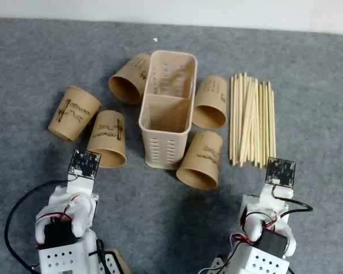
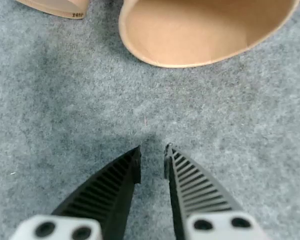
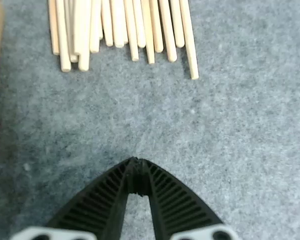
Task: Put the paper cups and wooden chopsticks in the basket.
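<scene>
Paper cups, tapered, lie on their sides flanking the slotted rectangular basket.

The high view looks steeply down on the grey mat from well above, facing away from the left arm and right arm at its near edge. The left wrist view sits low and close, looking past the left gripper at a paper cup; the right wrist view, equally close, looks past the right gripper at the chopsticks; the high view shares both the cup and the chopsticks.
</scene>
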